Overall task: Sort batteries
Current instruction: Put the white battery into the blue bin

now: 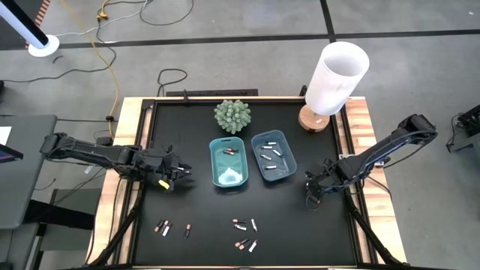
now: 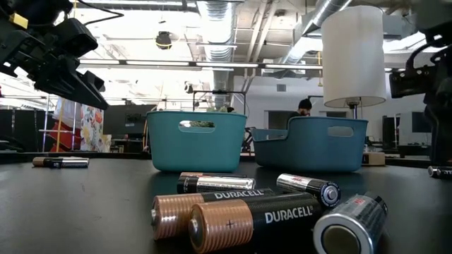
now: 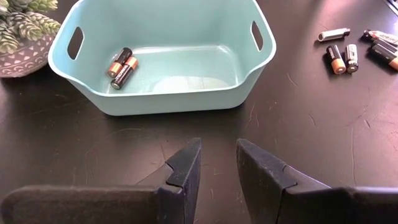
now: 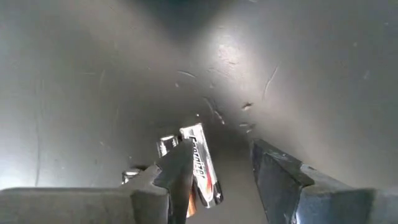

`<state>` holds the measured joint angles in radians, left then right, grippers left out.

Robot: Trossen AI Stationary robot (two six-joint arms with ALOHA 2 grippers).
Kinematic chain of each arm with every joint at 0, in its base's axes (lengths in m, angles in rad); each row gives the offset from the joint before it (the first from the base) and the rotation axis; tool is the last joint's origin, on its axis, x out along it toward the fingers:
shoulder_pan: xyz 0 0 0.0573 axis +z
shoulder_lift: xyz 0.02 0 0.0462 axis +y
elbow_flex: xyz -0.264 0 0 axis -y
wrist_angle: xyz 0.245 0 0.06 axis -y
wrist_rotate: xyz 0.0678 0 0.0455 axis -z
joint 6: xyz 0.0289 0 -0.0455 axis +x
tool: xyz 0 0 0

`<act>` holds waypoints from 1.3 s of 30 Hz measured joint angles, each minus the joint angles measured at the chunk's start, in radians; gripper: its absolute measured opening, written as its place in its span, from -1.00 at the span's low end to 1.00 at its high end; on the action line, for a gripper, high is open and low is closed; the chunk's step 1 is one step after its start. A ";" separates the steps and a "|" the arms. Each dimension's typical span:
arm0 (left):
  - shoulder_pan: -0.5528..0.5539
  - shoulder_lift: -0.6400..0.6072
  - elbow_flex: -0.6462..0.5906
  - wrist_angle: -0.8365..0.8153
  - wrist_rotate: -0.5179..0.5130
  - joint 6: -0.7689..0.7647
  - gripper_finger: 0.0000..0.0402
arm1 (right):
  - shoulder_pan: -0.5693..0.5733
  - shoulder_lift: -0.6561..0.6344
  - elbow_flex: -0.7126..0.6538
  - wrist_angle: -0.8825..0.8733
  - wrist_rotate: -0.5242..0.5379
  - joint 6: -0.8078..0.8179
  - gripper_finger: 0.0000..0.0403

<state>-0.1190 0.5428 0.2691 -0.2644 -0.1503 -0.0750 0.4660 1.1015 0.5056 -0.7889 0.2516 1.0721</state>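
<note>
Batteries lie loose at the near edge of the black table, more in both teal trays.
Left gripper hovers empty, fingers slightly parted, left of the left tray. Right gripper, right of the right tray, has parted fingers low over a silver battery lying on the table by one finger.

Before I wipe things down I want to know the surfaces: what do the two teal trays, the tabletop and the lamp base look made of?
The teal trays look like moulded plastic, smooth and semi-glossy, with cut-out handles and rounded corners. The tabletop looks like a matte black sheet or mat, finely scratched, set in a pale wood frame. The lamp base appears to be turned wood, though its finish is hard to judge.
</note>
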 joint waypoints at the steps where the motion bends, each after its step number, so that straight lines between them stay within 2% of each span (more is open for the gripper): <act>1: 0.000 0.000 0.000 0.000 0.000 0.000 -0.52 | 0.000 0.000 -0.010 0.017 0.000 0.000 -0.13; 5: 0.000 0.000 0.000 0.000 0.000 0.000 -0.52 | 0.000 0.000 -0.051 0.085 -0.017 0.001 -0.13; 18: 0.000 0.000 0.000 0.000 0.000 0.000 -0.52 | 0.000 -0.003 -0.112 0.101 -0.011 0.026 -0.16; 21: 0.000 0.000 0.000 0.000 0.000 0.000 -0.52 | 0.000 -0.002 -0.115 0.094 -0.009 0.022 -0.30; 29: 0.000 0.000 0.000 0.000 0.000 0.000 -0.52 | -0.003 -0.003 -0.111 0.087 0.005 -0.032 -0.92; 34: 0.000 0.000 0.000 0.000 0.000 0.000 -0.52 | -0.003 0.005 -0.018 -0.069 0.004 0.000 -0.92; 39: 0.000 0.000 0.000 -0.008 0.000 0.000 -0.52 | -0.003 0.002 0.174 -0.317 0.097 -0.004 -0.93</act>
<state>-0.1188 0.5428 0.2691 -0.2719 -0.1503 -0.0750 0.4625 1.1040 0.6798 -1.1063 0.3482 1.0685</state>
